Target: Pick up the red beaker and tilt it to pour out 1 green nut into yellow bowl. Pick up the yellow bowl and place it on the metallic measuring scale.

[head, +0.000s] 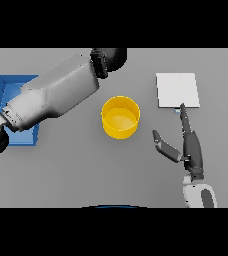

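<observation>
A: What is seen first?

B: The grey table (66,170) is seen under everything. Across its left side the big left arm (56,95) is stretched, up toward the far edge. The left hand (108,59) is seen only as a dark lump at the top. It cannot be told if its fingers are open or closed.

A: What is under that arm?

B: A blue tray (8,85) is partly hidden by it, at the left side.

A: And the scale?

B: The metallic measuring scale (177,90) is seen as a pale square at the upper right. Nothing is set on it.

A: Where is the yellow bowl?

B: The yellow bowl (120,117) is placed in the middle of the table, upright, between the tray and the scale. No nut can be made out inside.

A: And the other hand?

B: The right hand (192,150) is held wide, fingers straight, thumb spread out. One fingertip is pointed at the scale's near edge. Nothing is held.

A: The red beaker?

B: It is not seen.
</observation>
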Available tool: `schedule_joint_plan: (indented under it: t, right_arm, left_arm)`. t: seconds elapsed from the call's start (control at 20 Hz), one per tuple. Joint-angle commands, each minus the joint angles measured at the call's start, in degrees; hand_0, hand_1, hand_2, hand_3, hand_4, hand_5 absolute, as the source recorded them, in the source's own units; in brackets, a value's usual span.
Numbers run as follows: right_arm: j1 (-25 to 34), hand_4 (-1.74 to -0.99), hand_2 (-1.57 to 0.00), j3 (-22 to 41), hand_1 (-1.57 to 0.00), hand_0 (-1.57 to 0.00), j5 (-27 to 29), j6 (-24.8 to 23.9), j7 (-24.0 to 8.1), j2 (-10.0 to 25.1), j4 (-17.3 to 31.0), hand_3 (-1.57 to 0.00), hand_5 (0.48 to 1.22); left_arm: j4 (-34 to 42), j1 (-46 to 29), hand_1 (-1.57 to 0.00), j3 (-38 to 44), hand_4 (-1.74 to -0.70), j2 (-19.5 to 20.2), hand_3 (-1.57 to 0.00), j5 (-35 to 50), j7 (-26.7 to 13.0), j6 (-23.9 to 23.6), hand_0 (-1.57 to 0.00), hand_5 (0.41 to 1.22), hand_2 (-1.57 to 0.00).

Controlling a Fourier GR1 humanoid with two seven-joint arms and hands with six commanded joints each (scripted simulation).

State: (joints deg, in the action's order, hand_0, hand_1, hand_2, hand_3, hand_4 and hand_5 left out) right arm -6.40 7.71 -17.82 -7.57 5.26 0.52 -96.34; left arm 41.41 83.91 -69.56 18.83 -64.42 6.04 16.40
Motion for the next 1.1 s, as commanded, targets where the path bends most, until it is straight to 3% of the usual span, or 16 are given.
schedule_joint_plan:
  t: [0.0, 0.05, 0.1, 0.3, 0.45, 0.55, 0.75, 0.9, 1.05]
  right_arm:
    - [-0.2, -1.19, 0.0, 0.0, 0.0, 0.0, 0.2, 0.2, 0.4, 0.0, -0.3, 0.0, 0.594]
    - [0.5, -1.186, 0.0, -0.4, 0.0, 0.0, 1.1, 0.6, -0.3, 0.0, 0.0, 0.0, 0.596]
    - [0.2, -1.183, 0.0, -0.1, 0.0, 0.0, 1.6, 0.9, -0.6, -0.4, -0.7, 0.0, 0.596]
    - [0.2, -1.193, 0.0, -0.5, 0.0, 0.0, 3.6, 2.2, 0.7, -0.3, 0.0, 0.0, 0.597]
    - [0.9, -1.209, 0.0, -0.7, 0.0, 0.0, 3.9, 2.5, 0.2, 0.0, -0.3, 0.0, 0.593]
    - [1.1, -1.224, 0.0, -1.2, 0.0, 0.0, 5.0, 3.2, 0.8, 0.3, 0.6, 0.0, 0.592]
    - [2.2, -1.222, 0.0, -1.9, 0.0, 0.0, 4.9, 3.3, 2.1, 1.4, 2.5, 0.0, 0.586]
    - [1.6, -1.217, 0.0, -1.4, 0.0, 0.0, 4.7, 3.7, 3.4, 1.8, 1.8, 0.0, 0.595]
    - [1.6, -1.212, 0.0, -0.6, 0.0, 0.0, 3.5, 3.9, 2.1, 2.1, 1.8, 0.0, 0.61]
  left_arm:
    - [-1.0, 1.7, -1.57, 1.3, -1.69, 1.2, -1.27, 0.8, 0.5, -1.0, -1.57, 1.221, -1.43]
    - [-2.6, 3.7, -1.57, 2.7, -1.7, 1.7, -1.04, 1.9, 0.8, -1.5, -1.57, 1.221, -1.46]
    - [-4.1, 5.7, -1.57, 4.0, -1.7, 2.6, -1.15, 2.9, 1.5, -2.5, -1.57, 1.221, -1.48]
    - [-12.4, 8.6, -1.57, 12.0, -1.72, 4.6, -1.4, 10.3, -2.4, -2.7, -1.57, 1.221, -1.53]
    - [-18.4, 7.3, -1.57, 22.2, -1.73, 7.5, -1.36, 20.4, -8.5, -4.3, -1.57, 1.221, -1.55]
    - [-20.9, 4.8, -1.57, 28.0, -1.73, 10.3, -1.37, 27.0, -10.1, -7.3, -1.57, 1.221, -1.56]
    - [-20.2, -1.7, -1.57, 36.3, -1.74, 15.6, -1.43, 38.5, -9.9, -12.5, -1.57, 1.221, -1.57]
    - [-16.2, -8.8, -1.57, 40.8, -1.74, 19.3, -1.41, 45.8, -15.1, -17.7, -1.57, 1.221, -1.57]
    - [-7.6, -18.4, -1.57, 44.0, -1.74, 22.2, -1.45, 52.8, -21.0, -23.1, -1.57, 1.221, -1.57]
